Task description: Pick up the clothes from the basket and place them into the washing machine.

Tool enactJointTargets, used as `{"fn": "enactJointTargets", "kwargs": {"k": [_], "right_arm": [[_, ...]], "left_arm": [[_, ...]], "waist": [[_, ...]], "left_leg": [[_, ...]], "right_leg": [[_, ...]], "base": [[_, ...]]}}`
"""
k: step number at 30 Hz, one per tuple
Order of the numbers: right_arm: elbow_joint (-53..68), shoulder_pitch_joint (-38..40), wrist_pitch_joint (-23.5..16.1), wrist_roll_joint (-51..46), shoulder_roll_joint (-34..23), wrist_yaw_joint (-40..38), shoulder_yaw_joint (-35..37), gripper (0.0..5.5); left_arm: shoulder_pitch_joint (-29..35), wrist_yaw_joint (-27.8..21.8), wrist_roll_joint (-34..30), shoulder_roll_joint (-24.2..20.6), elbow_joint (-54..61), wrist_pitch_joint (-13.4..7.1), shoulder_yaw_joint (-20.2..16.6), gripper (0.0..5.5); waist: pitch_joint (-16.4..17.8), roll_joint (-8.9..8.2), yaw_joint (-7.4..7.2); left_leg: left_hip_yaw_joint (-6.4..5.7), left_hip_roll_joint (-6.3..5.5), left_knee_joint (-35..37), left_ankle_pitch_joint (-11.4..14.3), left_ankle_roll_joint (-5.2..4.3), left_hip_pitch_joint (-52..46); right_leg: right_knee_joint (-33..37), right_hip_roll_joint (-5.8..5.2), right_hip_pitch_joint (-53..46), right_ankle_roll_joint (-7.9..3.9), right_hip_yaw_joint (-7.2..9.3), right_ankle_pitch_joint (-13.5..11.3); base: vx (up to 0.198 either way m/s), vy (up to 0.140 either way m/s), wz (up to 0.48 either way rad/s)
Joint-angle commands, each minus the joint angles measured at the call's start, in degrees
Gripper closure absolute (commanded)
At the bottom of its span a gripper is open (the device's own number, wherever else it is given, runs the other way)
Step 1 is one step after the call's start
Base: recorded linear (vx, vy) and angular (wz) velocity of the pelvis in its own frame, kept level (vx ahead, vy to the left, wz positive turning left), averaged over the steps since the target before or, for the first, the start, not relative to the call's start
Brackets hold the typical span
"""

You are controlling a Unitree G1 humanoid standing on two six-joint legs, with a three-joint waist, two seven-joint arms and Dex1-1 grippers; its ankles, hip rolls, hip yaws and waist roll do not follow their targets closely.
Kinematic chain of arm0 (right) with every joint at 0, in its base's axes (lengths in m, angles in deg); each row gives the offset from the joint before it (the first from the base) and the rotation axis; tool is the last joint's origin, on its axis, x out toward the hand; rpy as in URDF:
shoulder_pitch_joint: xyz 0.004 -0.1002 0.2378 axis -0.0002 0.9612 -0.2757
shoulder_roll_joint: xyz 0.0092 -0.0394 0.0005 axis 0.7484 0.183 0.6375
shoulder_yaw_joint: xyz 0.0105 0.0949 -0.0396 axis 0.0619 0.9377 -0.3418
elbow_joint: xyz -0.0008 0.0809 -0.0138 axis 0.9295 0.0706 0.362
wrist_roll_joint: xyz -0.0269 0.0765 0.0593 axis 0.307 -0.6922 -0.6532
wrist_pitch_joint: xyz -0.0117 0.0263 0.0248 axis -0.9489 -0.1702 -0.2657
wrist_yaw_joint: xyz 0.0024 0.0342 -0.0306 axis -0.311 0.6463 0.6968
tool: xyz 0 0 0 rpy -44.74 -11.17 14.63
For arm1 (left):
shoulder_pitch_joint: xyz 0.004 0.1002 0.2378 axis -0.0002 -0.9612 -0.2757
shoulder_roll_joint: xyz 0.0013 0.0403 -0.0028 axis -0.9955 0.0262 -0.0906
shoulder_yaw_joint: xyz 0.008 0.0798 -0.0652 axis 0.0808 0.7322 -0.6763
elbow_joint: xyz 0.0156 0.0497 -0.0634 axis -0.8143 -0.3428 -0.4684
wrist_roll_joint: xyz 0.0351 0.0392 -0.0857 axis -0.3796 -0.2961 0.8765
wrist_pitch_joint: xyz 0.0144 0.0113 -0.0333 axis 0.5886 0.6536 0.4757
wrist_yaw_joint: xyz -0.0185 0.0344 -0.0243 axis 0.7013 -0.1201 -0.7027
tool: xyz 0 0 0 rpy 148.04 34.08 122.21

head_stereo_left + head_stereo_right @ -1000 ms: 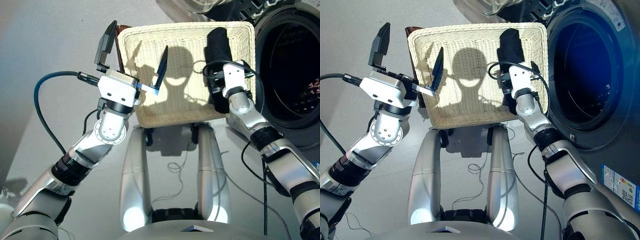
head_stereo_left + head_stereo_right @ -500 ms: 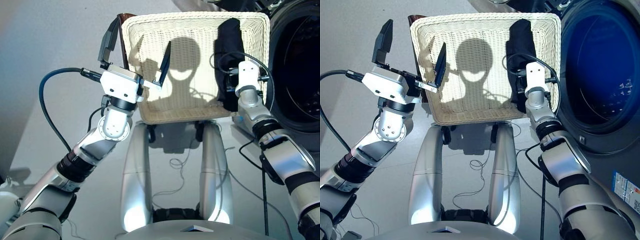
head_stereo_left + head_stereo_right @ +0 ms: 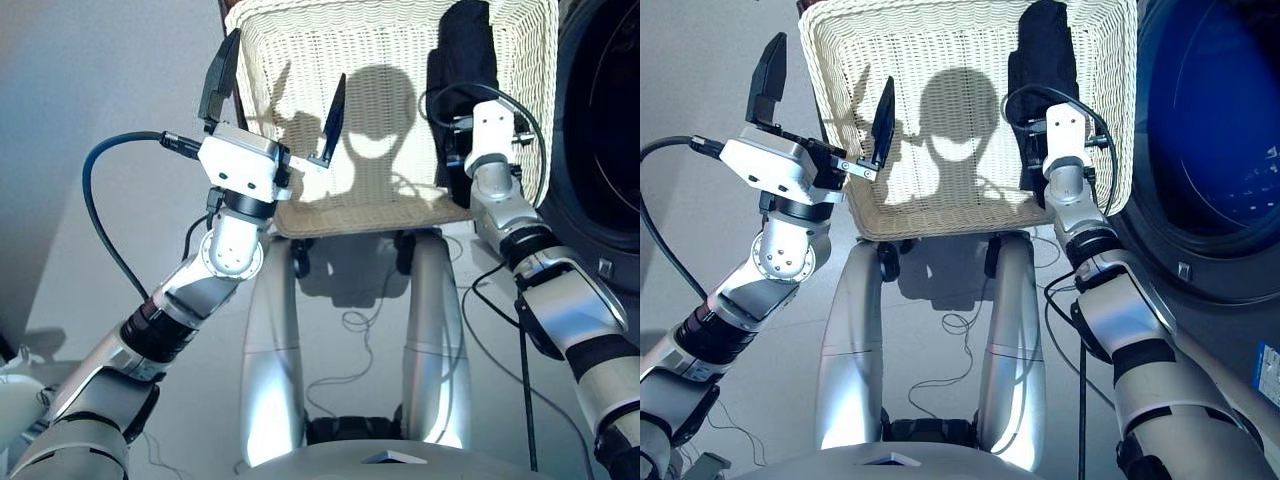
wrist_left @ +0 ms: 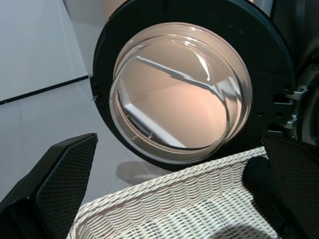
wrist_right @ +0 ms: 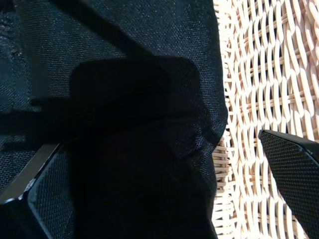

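Pale grey floor (image 3: 90, 70) lies under a shallow cream-white woven wicker basket (image 3: 300, 60) that sits ahead of the robot. At the right stands the dark grey front-loading washing machine (image 3: 1230, 150), its round opening facing the basket.

One black cloth garment (image 3: 465, 70) lies along the right side of the basket, close to the rim nearest the machine. No other clothes can be seen in the head views.

Over the basket's left edge hangs the left tool (image 3: 275, 95), its two black fingers spread wide and holding nothing. The right tool (image 5: 164, 164) reaches down onto the black garment; the head views hide its fingers behind the wrist. Only the right wrist view shows them: they are spread, one finger (image 5: 294, 164) over bare wicker and the other at the dark cloth.

Only the left wrist view shows the machine's round black-rimmed glass door (image 4: 184, 89), swung open beyond the basket's far rim.
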State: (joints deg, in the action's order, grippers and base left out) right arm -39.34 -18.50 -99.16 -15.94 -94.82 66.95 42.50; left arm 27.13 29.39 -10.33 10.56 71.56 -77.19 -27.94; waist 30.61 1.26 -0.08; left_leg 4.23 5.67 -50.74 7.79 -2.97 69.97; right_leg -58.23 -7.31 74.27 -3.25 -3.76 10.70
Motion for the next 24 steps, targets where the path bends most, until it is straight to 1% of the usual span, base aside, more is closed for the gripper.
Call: {"fn": "enactJointTargets", "kwargs": {"k": [1, 5, 6, 7, 8, 9, 13, 19, 24], "right_arm": [[-5.9, 0.7, 3.7, -1.6, 2.1, 0.5, -0.3, 0.0], [-6.2, 0.5, 3.6, -2.6, 2.1, 0.8, 0.0, 0.0], [-6.2, 0.3, 3.5, -2.9, 2.2, 0.8, 0.1, 1.12], [-6.2, 0.4, 3.4, -3.2, 2.3, 0.9, 0.1, 3.0], [-6.3, 0.5, 3.3, -3.5, 2.3, 0.9, 0.2, 3.67], [-6.2, 0.5, 3.3, -3.6, 2.3, 0.9, 0.1, 5.5], [-5.9, 0.7, 2.9, -4.8, 2.6, 1.1, 0.4, 5.5], [-4.4, 1.3, 2.1, -6.0, 2.7, 1.3, 0.5, 5.5], [-2.7, 2.4, 0.9, -8.3, 3.0, 0.7, 1.8, 5.5]], "left_arm": [[0.5, 1.0, 0.4, 1.7, 7.6, -2.7, -0.1, 0.0], [0.2, 1.1, 0.5, 1.6, 7.8, -2.6, -0.4, 0.0], [0.2, 1.1, 0.5, 1.5, 7.8, -2.6, -0.5, 0.0], [0.2, 1.1, 0.5, 1.5, 7.7, -2.5, -0.6, 0.0], [0.2, 1.2, 0.6, 1.5, 7.7, -2.5, -0.7, 0.0], [0.2, 1.1, 0.6, 1.4, 7.8, -2.6, -0.7, 0.0], [0.4, 1.3, 0.6, 1.4, 7.8, -2.5, -0.6, 0.0], [0.2, 1.2, 0.4, 1.0, 7.7, -2.3, -0.6, 0.0], [-0.4, 1.1, 0.5, 1.0, 7.6, -2.4, -0.9, 0.0]], "waist": [[-0.8, 4.9, 0.84], [-0.8, 5.11, 0.96], [-0.8, 5.11, 0.98], [-0.8, 5.07, 0.95], [-0.8, 5.03, 0.96], [-0.8, 4.99, 0.96], [-0.8, 5.0, 1.06], [-0.8, 4.7, 0.77], [-0.8, 4.19, 0.52]], "left_leg": [[-0.97, 0.45, -1.2, 1.7, -1.79, 0.6], [-0.91, 0.45, -1.5, 1.7, -1.77, 1.1], [-0.9, 0.44, -1.7, 1.7, -1.75, 1.2], [-1.03, 0.35, -1.9, 1.7, -1.76, 1.4], [-1.1, 0.3, -2.1, 1.7, -1.76, 1.4], [-1.14, 0.27, -2.1, 1.8, -1.75, 1.4], [-1.14, 0.2, -2.4, 1.8, -1.76, 1.6], [-1.17, 0.15, -2.1, 1.7, -1.81, 1.1], [-0.92, 0.78, -0.1, 1.3, -1.98, -0.7]], "right_leg": [[2.8, -0.52, 1.1, -2.95, 0.86, -1.2], [2.1, -0.68, 1.8, -2.89, 1.06, -1.0], [1.8, -0.64, 2.0, -2.86, 1.05, -0.9], [1.5, -0.58, 2.1, -2.85, 1.06, -0.9], [1.3, -0.56, 2.2, -2.82, 1.1, -0.9], [1.3, -0.54, 2.3, -2.82, 1.09, -0.9], [1.1, -0.5, 2.3, -2.83, 1.03, -0.8], [1.5, -0.6, 1.8, -2.77, 0.89, -0.8], [3.8, -0.89, 0.0, -2.75, 1.13, -1.5]], "base": [[0.0, 0.0, 0.0], [0.0, 0.0, 0.0], [0.0, 0.0, 0.0], [0.0, 0.0, 0.0], [0.0, 0.0, 0.0], [0.0, 0.0, 0.0], [0.0, 0.0, 0.0], [0.0, 0.0, 0.0], [0.0, 0.0, 0.0]]}}
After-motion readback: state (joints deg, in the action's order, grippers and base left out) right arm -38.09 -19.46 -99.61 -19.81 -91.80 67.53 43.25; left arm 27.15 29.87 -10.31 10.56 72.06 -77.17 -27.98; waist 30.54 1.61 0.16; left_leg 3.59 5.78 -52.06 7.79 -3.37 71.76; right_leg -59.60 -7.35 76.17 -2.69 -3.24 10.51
